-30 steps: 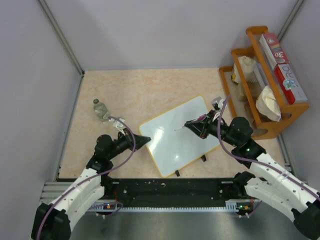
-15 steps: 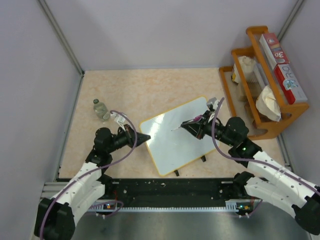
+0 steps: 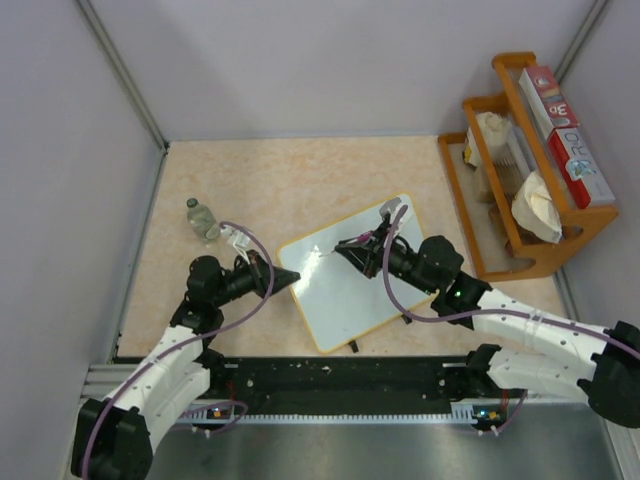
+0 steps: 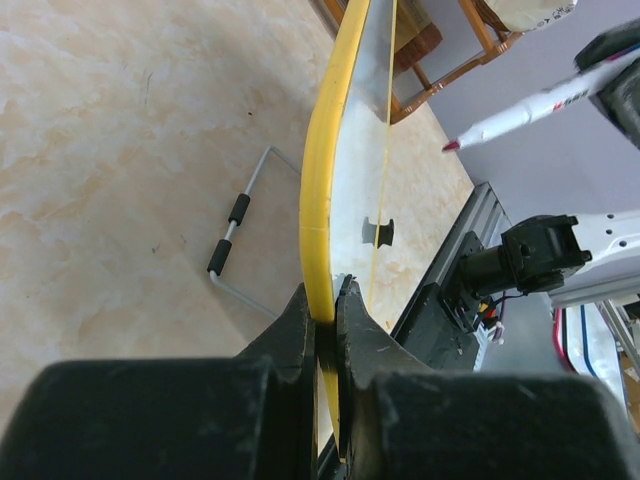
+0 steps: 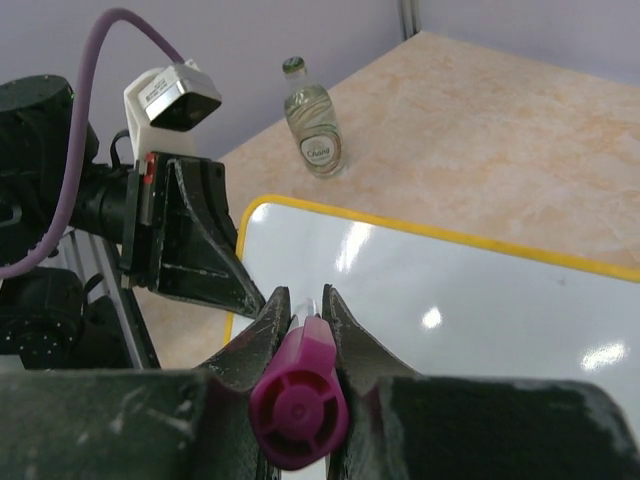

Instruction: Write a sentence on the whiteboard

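Observation:
The whiteboard [image 3: 350, 285] lies tilted in the middle of the table, white with a yellow rim. No sentence shows on it in any view. My left gripper [image 3: 291, 280] is shut on the rim at the board's left corner; the left wrist view shows the yellow rim [image 4: 322, 190] pinched between my jaws [image 4: 325, 300]. My right gripper [image 3: 352, 247] is shut on a pink-purple marker [image 3: 338, 249], whose tip points left over the board's upper left part. In the right wrist view the marker's purple end [image 5: 298, 410] sits between my jaws [image 5: 301, 298], above the board [image 5: 460, 300].
A small glass bottle [image 3: 203, 219] stands left of the board, also in the right wrist view [image 5: 313, 122]. A wooden rack [image 3: 528, 262] with boxes and bags stands at the right. Black clips [image 3: 353, 347] and a wire stand [image 4: 236, 236] are at the board's edge.
My right gripper has moved left across the board with the marker, from near the middle to the upper left part. My left gripper stays clamped on the corner.

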Controlling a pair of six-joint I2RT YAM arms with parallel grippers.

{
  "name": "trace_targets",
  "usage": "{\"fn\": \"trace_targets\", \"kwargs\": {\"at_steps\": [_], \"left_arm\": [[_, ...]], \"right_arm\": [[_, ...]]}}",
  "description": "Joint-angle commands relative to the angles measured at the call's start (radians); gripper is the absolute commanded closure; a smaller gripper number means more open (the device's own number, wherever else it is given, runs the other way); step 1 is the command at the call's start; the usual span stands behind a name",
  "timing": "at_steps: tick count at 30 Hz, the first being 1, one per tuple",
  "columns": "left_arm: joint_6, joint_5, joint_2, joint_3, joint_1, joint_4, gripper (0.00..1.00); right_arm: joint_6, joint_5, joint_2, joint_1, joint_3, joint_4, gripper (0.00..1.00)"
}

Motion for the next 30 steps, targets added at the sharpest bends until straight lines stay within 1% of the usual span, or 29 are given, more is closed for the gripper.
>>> {"fn": "trace_targets", "kwargs": {"at_steps": [1, 10, 18, 30], "left_arm": [[0.210, -0.062, 0.000, -0.041, 0.010, -0.085, 1.00], [0.208, -0.044, 0.011, -0.038, 0.010, -0.074, 1.00], [0.205, -0.030, 0.017, -0.038, 0.010, -0.065, 1.00], [0.205, -0.030, 0.021, -0.037, 0.010, -0.062, 1.00]], "right_arm": [[-0.036, 0.105, 0.036, 0.035, 0.070, 0.139, 1.00], [-0.023, 0.151, 0.135, 0.044, 0.127, 0.155, 1.00], [-0.008, 0.168, 0.178, 0.046, 0.153, 0.153, 1.00], [0.013, 0.205, 0.214, 0.046, 0.128, 0.113, 1.00]]}}
